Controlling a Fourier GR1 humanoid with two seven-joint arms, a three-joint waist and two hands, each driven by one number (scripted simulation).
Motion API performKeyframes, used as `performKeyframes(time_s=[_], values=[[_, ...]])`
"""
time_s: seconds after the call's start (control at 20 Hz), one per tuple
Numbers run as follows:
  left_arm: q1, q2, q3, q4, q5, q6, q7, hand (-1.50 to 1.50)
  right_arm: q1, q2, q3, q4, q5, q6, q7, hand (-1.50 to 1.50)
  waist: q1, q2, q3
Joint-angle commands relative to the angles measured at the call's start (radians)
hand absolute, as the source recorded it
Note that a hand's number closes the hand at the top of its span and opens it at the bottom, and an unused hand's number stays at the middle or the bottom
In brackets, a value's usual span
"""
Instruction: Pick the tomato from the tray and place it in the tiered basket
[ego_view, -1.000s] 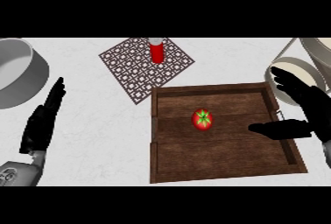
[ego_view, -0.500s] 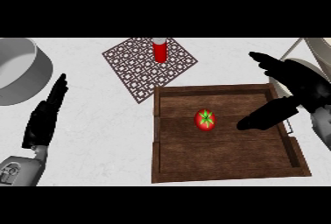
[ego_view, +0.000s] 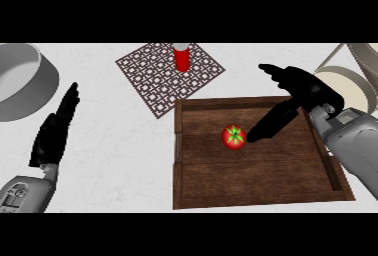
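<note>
Reach step. My right robot hand (ego_view: 295, 95) is spread over the tray (ego_view: 258, 192), thumb tip just beside the tomato (ego_view: 234, 136), which sits mid-tray, not yet held. Next, I judge: curl round it, lift, carry to the basket (ego_view: 351, 80) at upper right. Left robot hand (ego_view: 55, 130) is held edge-on, fingers straight, above the bench. No readable writing.

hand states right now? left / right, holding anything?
Left hand: open, fingers straight, holding nothing, resting over the counter.
Right hand: open, holding nothing, thumb tip at the tomato in the tray.
</note>
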Motion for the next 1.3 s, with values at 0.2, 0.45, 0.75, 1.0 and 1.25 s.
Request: performKeyframes(time_s=[0.2,0.45,0.75,1.0,1.25], values=[[-0.021,-0.010,0.040,0.018,-0.009,-0.021,0.024,0.00,-0.036,0.056,0.020,0.052,0.008,0.098,0.147,-1.50,-0.011,-0.001,0.000],[0.041,-0.043,0.027,-0.009,-0.044,-0.021,-0.013,0.00,0.061,0.102,0.068,-0.016,0.112,0.051,0.142,-1.50,-0.012,-0.003,0.000],[-0.004,-0.015,0.056,-0.081,-0.041,-0.042,0.086,0.00,0.018,0.109,0.105,-0.041,0.185,0.079,0.193,-1.50,-0.010,-0.004,0.001],[0.059,-0.061,0.046,-0.090,-0.080,-0.013,0.044,0.00,0.038,0.115,0.115,-0.049,0.231,0.113,0.184,-1.50,-0.010,-0.004,0.000],[0.081,-0.040,0.073,-0.079,-0.065,-0.068,0.024,0.00,0.048,0.137,0.093,-0.019,0.245,0.122,0.190,-1.50,-0.007,-0.003,0.001]])
